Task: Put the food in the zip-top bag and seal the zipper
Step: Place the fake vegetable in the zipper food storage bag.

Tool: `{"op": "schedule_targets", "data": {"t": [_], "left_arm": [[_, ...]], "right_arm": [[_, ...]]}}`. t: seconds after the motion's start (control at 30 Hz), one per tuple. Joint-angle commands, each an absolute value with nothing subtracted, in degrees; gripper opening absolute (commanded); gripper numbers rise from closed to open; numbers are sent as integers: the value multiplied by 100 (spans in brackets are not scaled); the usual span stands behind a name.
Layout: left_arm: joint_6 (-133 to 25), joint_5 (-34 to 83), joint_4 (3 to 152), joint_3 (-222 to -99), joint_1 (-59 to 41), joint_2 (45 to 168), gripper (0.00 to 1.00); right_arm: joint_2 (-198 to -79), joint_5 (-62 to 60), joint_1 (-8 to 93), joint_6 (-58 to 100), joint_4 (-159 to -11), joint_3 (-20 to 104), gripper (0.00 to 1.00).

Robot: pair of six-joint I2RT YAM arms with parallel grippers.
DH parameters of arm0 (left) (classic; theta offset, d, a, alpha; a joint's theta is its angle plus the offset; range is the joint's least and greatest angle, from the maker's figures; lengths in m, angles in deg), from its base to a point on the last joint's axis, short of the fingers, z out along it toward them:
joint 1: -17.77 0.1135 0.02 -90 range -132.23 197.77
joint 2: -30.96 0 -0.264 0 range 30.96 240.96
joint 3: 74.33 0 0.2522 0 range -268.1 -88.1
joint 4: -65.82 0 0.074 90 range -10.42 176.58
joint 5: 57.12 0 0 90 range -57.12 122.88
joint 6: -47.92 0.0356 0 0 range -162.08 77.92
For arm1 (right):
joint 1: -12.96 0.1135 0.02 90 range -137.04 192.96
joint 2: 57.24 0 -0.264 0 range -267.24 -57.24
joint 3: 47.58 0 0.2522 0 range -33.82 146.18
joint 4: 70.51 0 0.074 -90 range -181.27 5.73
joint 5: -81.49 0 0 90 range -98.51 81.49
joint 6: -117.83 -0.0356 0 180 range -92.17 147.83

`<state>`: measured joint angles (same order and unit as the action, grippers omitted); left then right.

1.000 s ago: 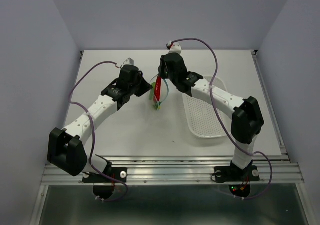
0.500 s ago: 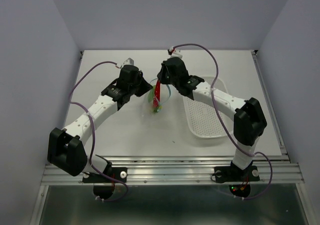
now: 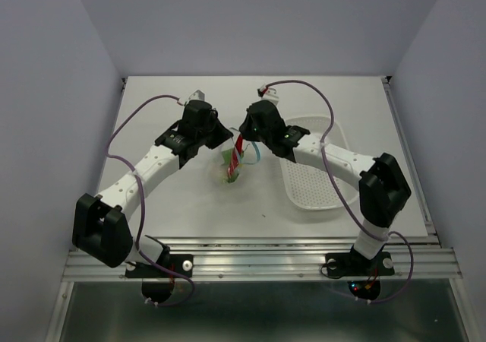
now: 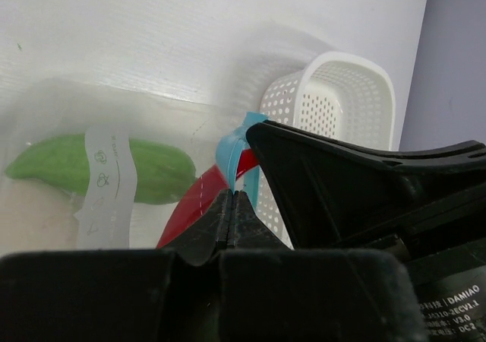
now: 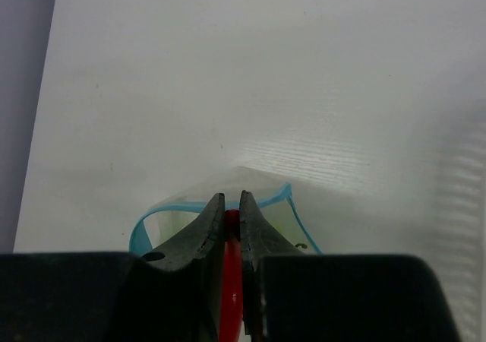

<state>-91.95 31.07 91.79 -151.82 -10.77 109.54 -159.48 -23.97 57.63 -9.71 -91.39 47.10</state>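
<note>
Overhead, the left tool [image 3: 227, 139] and right tool [image 3: 241, 141] meet above the table [image 3: 175, 197], just left of the basket [image 3: 311, 182]. The bag [image 3: 232, 167] hangs below them, with the chili [image 3: 238, 149] standing in its mouth.

From the left wrist, the left tool is clenched on the bag's rim at the blue zipper [image 4: 228, 148]. The cucumber [image 4: 68, 166] lies inside the bag, behind a white label [image 4: 106, 182].

From the right wrist, the right tool grips the chili upright, and the zipper curves open to either side of its tips.
</note>
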Motion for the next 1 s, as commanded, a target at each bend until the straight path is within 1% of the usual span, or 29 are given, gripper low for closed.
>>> {"op": "schedule_targets", "data": {"t": [0.0,0.23,0.4,0.57,0.6,0.73,0.77,0.93,0.97], "left_arm": [[-9227,3059,8732,-15164,-1089,10979,0],[-9297,3033,8740,-15094,-1089,11015,0],[-9297,3033,8706,-15050,-1088,10953,0],[-9209,2875,8618,-15006,-1089,10900,0],[-9183,2831,8609,-15006,-1089,10883,0],[-9130,2725,8600,-14936,-1089,10839,0],[-9087,2673,8582,-14927,-1089,10795,0],[-9007,2664,8565,-14813,-1088,10584,0],[-8964,2681,8582,-14804,-1089,10523,0]], "right_arm": [[-15480,-2784,5902,-1041,-9201,4695,1],[-15234,-2688,5902,-1146,-9139,4449,1],[-15365,-2127,5902,-1304,-9165,4326,1],[-15708,-1976,5902,-1436,-9578,4615,3],[-15752,-1958,5902,-1436,-9605,4659,5],[-15901,-1871,5902,-1410,-9622,4870,7],[-15989,-1792,5902,-1392,-9640,4984,9],[-16297,-1712,5902,-1366,-9746,5284,13],[-16332,-1712,5902,-1357,-9754,5319,19]]}}
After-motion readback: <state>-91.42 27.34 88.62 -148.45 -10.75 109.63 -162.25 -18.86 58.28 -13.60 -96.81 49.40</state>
